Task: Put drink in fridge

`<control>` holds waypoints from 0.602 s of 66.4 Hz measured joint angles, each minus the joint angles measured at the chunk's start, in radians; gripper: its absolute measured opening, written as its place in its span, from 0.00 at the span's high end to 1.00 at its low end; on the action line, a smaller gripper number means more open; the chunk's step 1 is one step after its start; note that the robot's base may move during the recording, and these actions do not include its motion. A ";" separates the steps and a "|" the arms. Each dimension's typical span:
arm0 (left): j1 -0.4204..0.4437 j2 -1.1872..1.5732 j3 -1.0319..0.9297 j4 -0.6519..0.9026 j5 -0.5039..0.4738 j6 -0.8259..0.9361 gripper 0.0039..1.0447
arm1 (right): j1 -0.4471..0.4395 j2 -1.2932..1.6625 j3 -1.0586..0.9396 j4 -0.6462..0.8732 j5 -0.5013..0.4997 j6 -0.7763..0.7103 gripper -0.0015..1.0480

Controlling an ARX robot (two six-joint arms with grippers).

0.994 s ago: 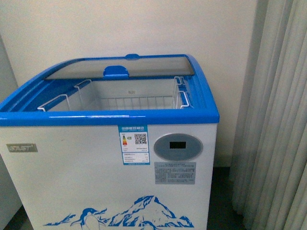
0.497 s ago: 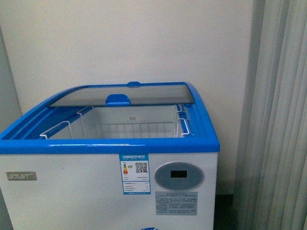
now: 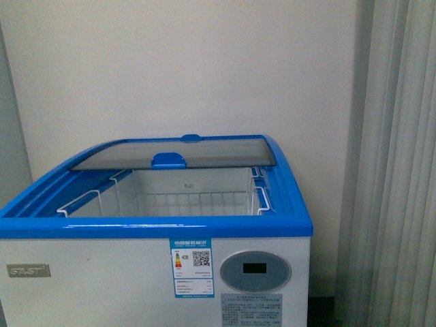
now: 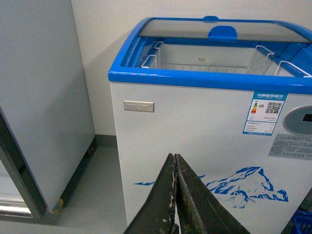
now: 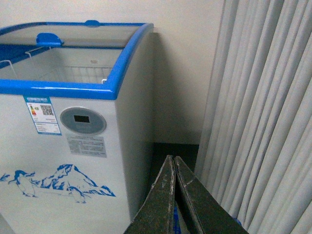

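Drink is nowhere in view! The fridge (image 3: 157,225) stands dead ahead at twelve o'clock, glass lid (image 3: 174,152) slid back so its well lies open for loading. Left gripper (image 4: 174,195) and right gripper (image 5: 173,195) are both pinched closed, holding nothing.

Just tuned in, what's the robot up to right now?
The robot faces the fridge, whose glass lid is slid back so the wire baskets inside are exposed. Nothing is being handled: the left gripper and the right gripper both hang low in front of the fridge with jaws together and nothing between them. The drink is not in any view, so it has not been picked up. A grey cabinet stands to the fridge's left, curtains to its right.
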 joint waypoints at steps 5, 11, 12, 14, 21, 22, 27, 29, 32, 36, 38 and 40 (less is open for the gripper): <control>0.000 0.000 0.000 0.000 0.000 0.000 0.98 | 0.000 -0.011 -0.015 0.005 0.000 0.000 0.97; 0.000 0.000 0.000 0.000 0.000 0.000 0.98 | 0.000 -0.024 -0.034 0.008 0.000 0.000 0.97; 0.000 0.000 0.000 0.000 0.000 0.000 0.98 | 0.000 -0.026 -0.037 0.009 0.000 0.000 0.97; 0.000 0.000 0.000 0.000 0.000 0.000 0.98 | 0.000 -0.031 -0.044 0.010 0.000 0.000 0.97; 0.000 0.000 0.000 0.000 0.000 0.000 0.98 | 0.000 -0.044 -0.058 0.014 0.000 0.000 0.97; 0.000 0.000 0.000 0.000 0.000 0.000 0.98 | 0.000 -0.045 -0.060 0.014 0.000 0.000 0.97; 0.000 0.000 0.000 0.000 0.000 0.000 0.98 | 0.000 -0.051 -0.067 0.016 0.000 0.000 0.97; 0.000 0.000 0.000 0.000 0.000 0.000 0.98 | 0.000 -0.055 -0.071 0.018 0.000 0.000 0.97; 0.000 0.000 0.000 0.000 0.000 0.000 0.98 | 0.000 -0.058 -0.077 0.018 0.000 0.000 0.97; 0.000 0.000 0.000 0.000 0.000 0.000 0.98 | 0.000 -0.064 -0.084 0.019 0.000 0.000 0.97; 0.000 0.000 0.000 0.000 0.000 0.000 0.98 | 0.000 -0.081 -0.096 0.022 0.000 0.000 0.97; 0.000 0.000 0.000 0.000 0.000 0.000 0.98 | 0.000 -0.098 -0.112 0.021 0.002 0.000 0.97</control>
